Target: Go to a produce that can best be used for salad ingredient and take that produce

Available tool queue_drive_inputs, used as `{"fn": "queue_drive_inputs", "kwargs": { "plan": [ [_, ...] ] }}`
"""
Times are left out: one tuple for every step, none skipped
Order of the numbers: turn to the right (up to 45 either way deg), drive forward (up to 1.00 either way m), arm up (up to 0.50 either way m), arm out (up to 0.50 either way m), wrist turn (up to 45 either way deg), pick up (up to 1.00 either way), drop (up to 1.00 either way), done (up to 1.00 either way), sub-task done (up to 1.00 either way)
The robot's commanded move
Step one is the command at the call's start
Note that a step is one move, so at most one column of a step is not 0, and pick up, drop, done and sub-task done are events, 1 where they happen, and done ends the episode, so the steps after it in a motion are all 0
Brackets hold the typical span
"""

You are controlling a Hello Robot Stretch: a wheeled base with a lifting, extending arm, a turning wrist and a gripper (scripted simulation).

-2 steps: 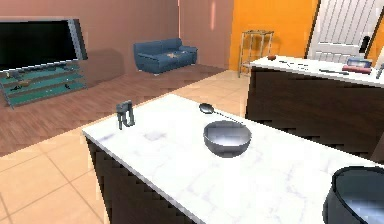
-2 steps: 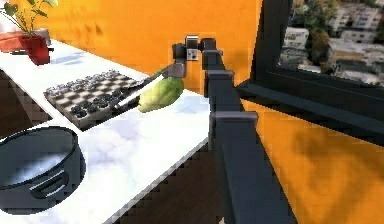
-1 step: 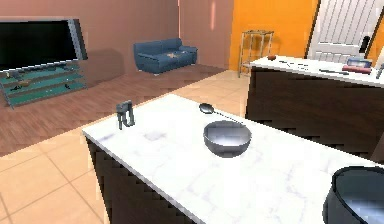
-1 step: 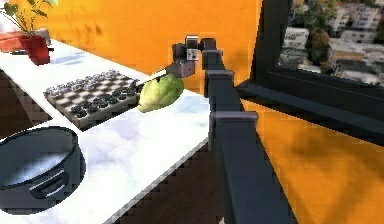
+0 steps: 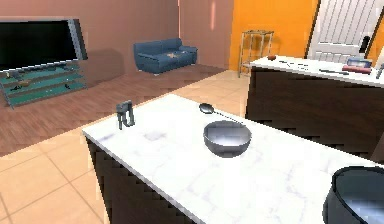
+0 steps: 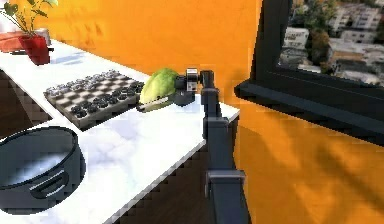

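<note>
A green, leafy produce like a lettuce [image 6: 158, 87] lies on the white marble counter [image 6: 130, 150] near its far corner, against the orange wall. My dark arm [image 6: 217, 130] rises from the bottom edge to it. The gripper [image 6: 176, 96] sits right beside the green produce, on its right side, below the small white marker squares [image 6: 190, 73]. The produce rests on the counter, so I cannot tell whether the gripper holds anything.
A chessboard [image 6: 97, 95], a dark round pan [image 6: 36, 162] and a red pot with a plant [image 6: 36, 46] share that counter. Ahead, a marble island [image 5: 180, 165] carries a metal bowl [image 5: 228, 138], a ladle [image 5: 214, 110] and a dark pot [image 5: 355, 195]. A TV [image 5: 40, 45] and blue sofa [image 5: 162, 54] stand beyond.
</note>
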Motion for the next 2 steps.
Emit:
{"fn": "queue_drive_inputs", "kwargs": {
  "plan": [
    [0.0, 0.0, 0.0, 0.0, 0.0, 1.0, 0.0, 0.0, 0.0],
    [0.0, 0.0, 0.1, 0.0, 0.0, 0.0, 0.0, 0.0, 0.0]
  ]
}}
